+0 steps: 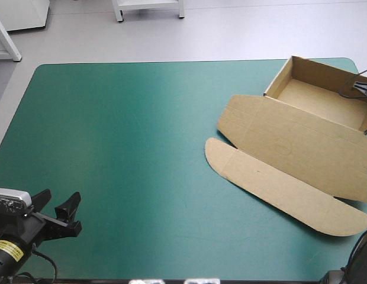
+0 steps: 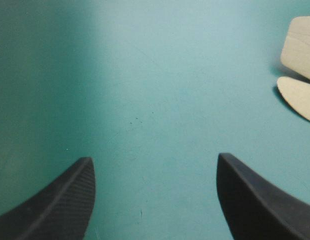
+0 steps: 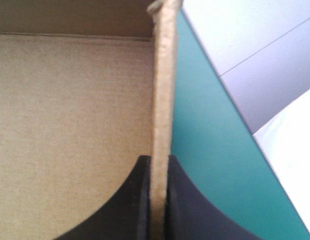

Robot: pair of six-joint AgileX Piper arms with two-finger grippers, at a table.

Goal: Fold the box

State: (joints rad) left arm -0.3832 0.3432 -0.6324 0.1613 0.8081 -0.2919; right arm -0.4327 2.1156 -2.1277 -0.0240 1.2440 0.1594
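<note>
The brown box (image 1: pixel 302 136) lies at the table's right side as an open tray with raised walls and its lid flat toward the front, a rounded flap at each lid end. My right gripper (image 1: pixel 362 89) is at the tray's right wall near the table's far right corner. In the right wrist view its black fingers (image 3: pixel 140 200) pinch that upright wall (image 3: pixel 162 100), one finger inside the tray and one outside. My left gripper (image 1: pixel 56 208) stands open at the front left corner over bare teal-green cover, nothing between its fingers (image 2: pixel 60 205). The box flaps (image 2: pixel 300 70) show far ahead of it.
The tray's wall stands close to the table's right edge (image 3: pixel 220 90), with pale floor beyond it. Bare teal-green cover (image 1: pixel 124 148) spans the left and middle of the table. White furniture legs (image 1: pixel 118 12) stand on the floor beyond the far edge.
</note>
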